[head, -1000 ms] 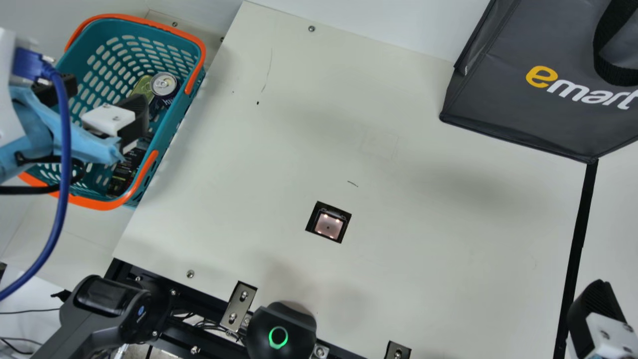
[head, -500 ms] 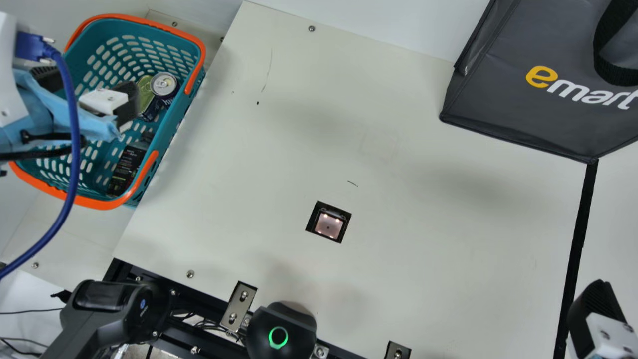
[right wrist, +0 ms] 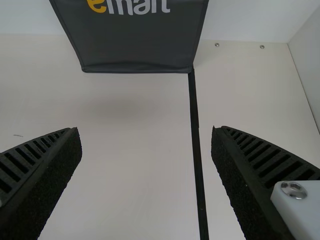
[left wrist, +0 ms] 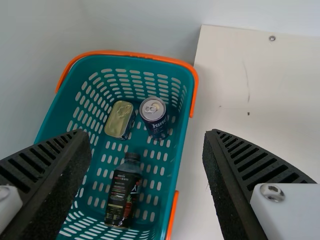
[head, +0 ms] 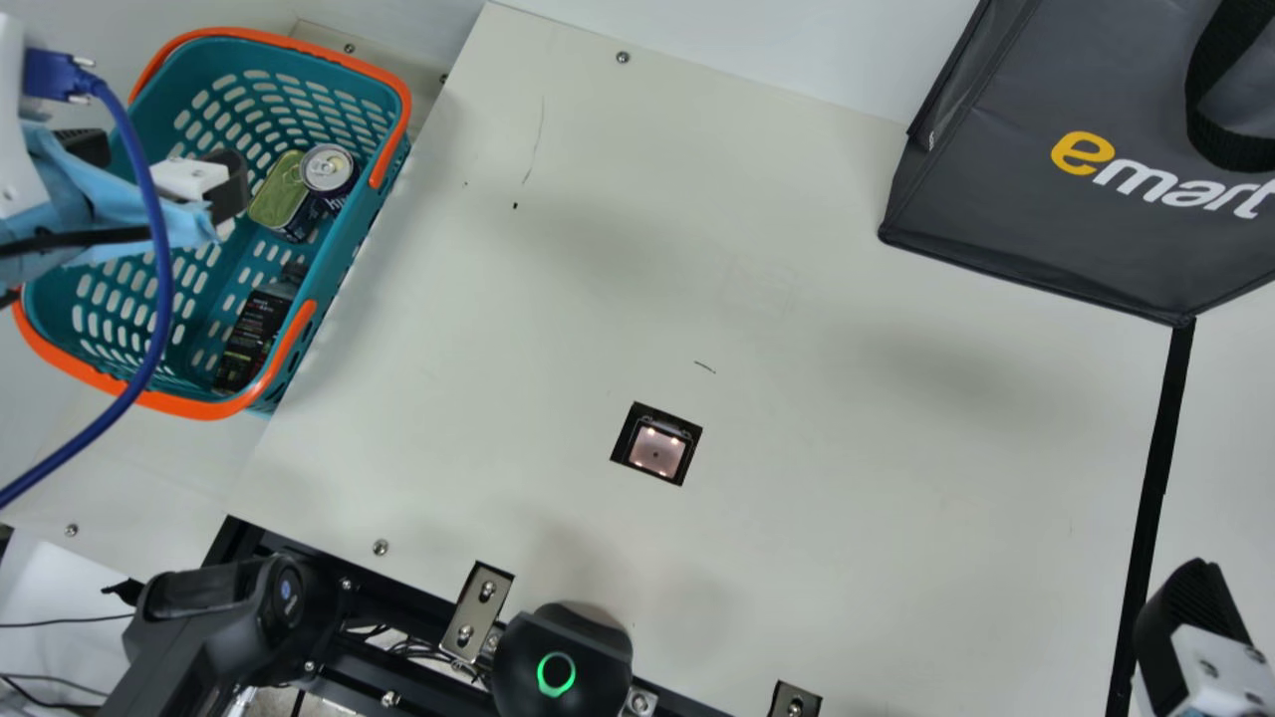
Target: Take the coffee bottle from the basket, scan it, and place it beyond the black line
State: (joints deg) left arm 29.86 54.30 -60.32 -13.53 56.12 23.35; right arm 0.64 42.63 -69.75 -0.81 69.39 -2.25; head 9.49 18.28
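Observation:
Over the basket's left part in the main view is my left gripper (head: 164, 167), its fingers apart. The left wrist view has the same gripper (left wrist: 145, 165) open, nothing held. The coffee bottle (head: 254, 331), dark with a black cap, lies inside the teal basket (head: 344, 261); that bottle (left wrist: 123, 192) appears below the fingers, untouched, in the left wrist view. My right gripper (head: 1190, 637) rests by the black line (head: 1160, 448) at the lower right. Its own view has the gripper (right wrist: 147, 160) open and empty, with the black line (right wrist: 196, 145) beneath.
A drink can (head: 328, 169) and a flat tin (head: 283, 195) share the basket. The scanner window (head: 656, 448) is set into the table (head: 847, 558). A dark grey bag (head: 1046, 229) stands at the back right. A round black device (head: 563, 662) is at the front edge.
My left gripper has moved toward the upper left over the basket, uncovering more of the bottle and the tin. The right gripper has kept still.

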